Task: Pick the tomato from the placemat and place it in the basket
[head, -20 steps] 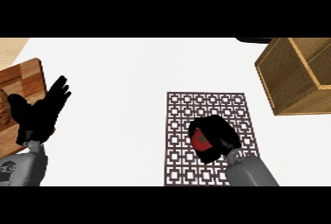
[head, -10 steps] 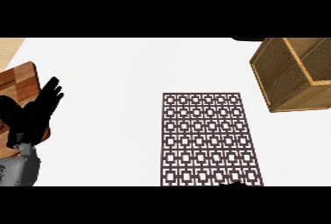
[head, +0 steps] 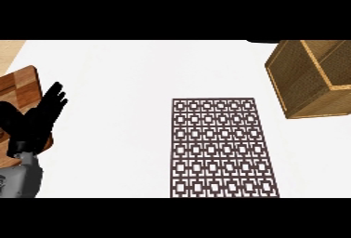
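The dark patterned placemat [head: 221, 146] lies on the white counter with nothing on it. The tomato shows nowhere in the head view. The woven basket [head: 312, 76] stands at the upper right, its open top partly cut off by the view's edge. My left hand [head: 34, 123] rests open at the left edge, fingers pointing up, over the wooden board. My right hand is out of view.
A wooden cutting board [head: 17, 86] lies at the left edge, partly under my left hand. The white counter [head: 130, 83] stretches between the board and the placemat.
A second ago my right hand was shut on the red tomato over the placemat. It has since dropped out of the lower edge, tomato with it. The view has shifted slightly.
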{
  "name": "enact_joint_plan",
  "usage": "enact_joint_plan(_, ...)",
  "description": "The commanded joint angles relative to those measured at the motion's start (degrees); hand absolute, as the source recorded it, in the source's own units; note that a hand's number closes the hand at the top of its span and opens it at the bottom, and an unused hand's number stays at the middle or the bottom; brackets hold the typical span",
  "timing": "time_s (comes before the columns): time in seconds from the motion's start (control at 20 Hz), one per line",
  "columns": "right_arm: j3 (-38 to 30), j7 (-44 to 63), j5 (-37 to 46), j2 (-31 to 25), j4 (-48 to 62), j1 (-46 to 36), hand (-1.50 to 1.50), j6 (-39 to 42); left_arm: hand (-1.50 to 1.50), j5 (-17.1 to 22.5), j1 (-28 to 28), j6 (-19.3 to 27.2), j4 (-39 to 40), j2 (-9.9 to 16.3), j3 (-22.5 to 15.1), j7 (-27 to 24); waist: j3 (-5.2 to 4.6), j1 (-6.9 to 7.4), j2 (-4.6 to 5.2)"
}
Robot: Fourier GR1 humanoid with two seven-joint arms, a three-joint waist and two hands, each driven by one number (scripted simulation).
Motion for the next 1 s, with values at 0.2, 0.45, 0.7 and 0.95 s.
enact_joint_plan(0.2,-4.4,1.7,-7.5,-2.3,-21.3,10.2,1.50,-2.8,0.00,-0.7,-0.7,1.0,-0.6,-1.2,-0.9,0.1,-0.04,0.49,0.09)
enact_joint_plan(0.45,-10.2,6.2,-9.7,-1.0,-25.8,9.4,1.50,-3.4,0.00,-0.3,0.0,-0.2,-0.6,-0.2,-0.5,0.2,-0.13,1.38,0.31)
enact_joint_plan(0.7,-13.9,12.8,-10.8,0.7,-27.7,3.0,1.50,-1.8,0.00,-0.4,-4.8,0.0,1.5,0.7,-0.2,2.0,-0.23,1.28,0.75)
enact_joint_plan(0.95,-19.3,20.5,-13.7,3.9,-25.9,-7.1,1.50,-1.2,0.00,-0.8,-1.0,-0.7,1.4,-0.9,-1.4,-1.2,-0.30,2.84,0.95)
